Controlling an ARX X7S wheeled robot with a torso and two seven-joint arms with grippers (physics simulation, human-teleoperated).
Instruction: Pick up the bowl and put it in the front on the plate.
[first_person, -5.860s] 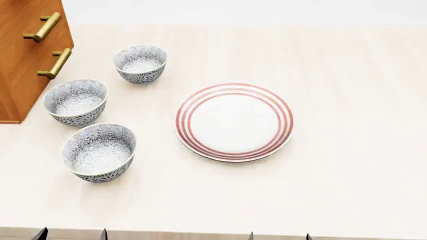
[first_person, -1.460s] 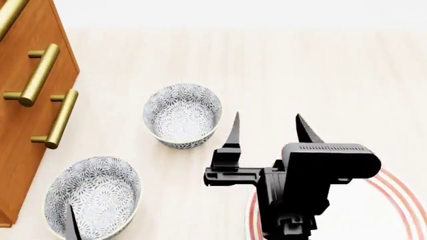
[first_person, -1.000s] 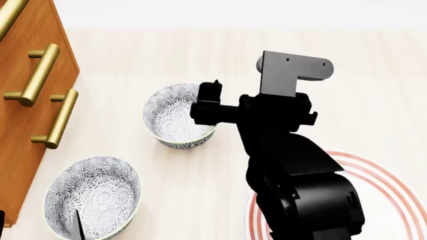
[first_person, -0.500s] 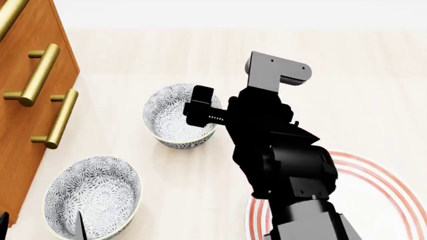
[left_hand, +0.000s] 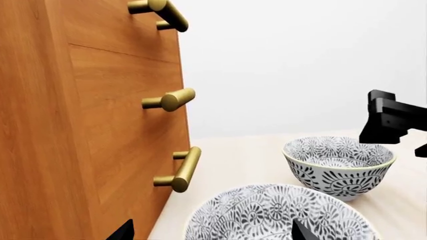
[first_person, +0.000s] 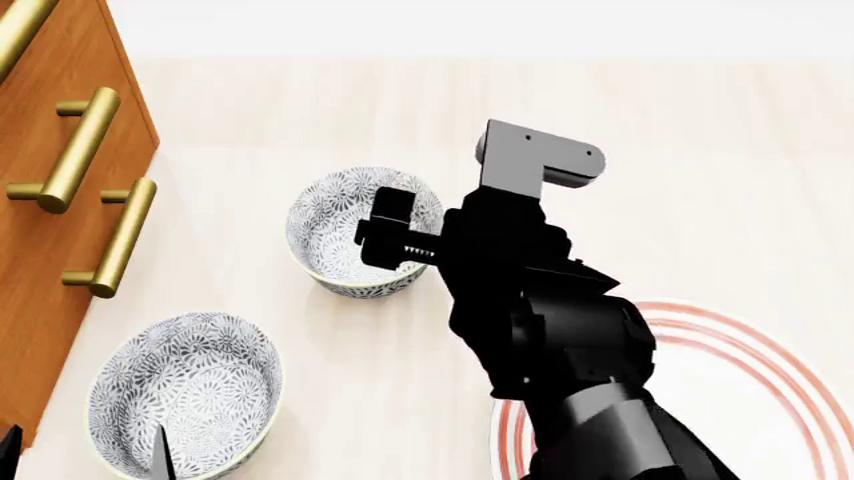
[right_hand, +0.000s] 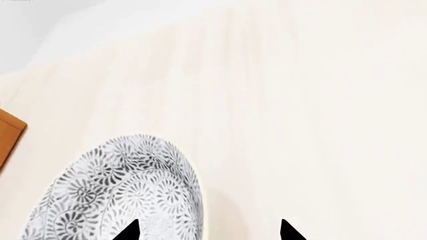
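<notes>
Two alike floral bowls show in the head view. My right gripper (right_hand: 207, 231) is open and straddles the right rim of the farther bowl (first_person: 350, 232): one tip is over the bowl's inside (right_hand: 127, 200), the other outside it over the table. In the head view the right arm (first_person: 534, 300) hides its own fingertips. The nearer bowl (first_person: 187, 395) sits at the lower left, with my open left gripper (left_hand: 211, 234) low beside it, one tip over its rim (left_hand: 280, 212). Part of the red-ringed plate (first_person: 761, 385) shows at the lower right, behind the right arm.
A wooden cabinet (first_person: 54, 200) with brass handles (left_hand: 181, 169) stands close on the left of both bowls. The pale table (first_person: 667, 150) stretches beyond and to the right of the bowls.
My right arm has edged slightly left, and its open fingers still stand over the farther bowl's right rim. The bowls, the plate and the left gripper have stayed put.
</notes>
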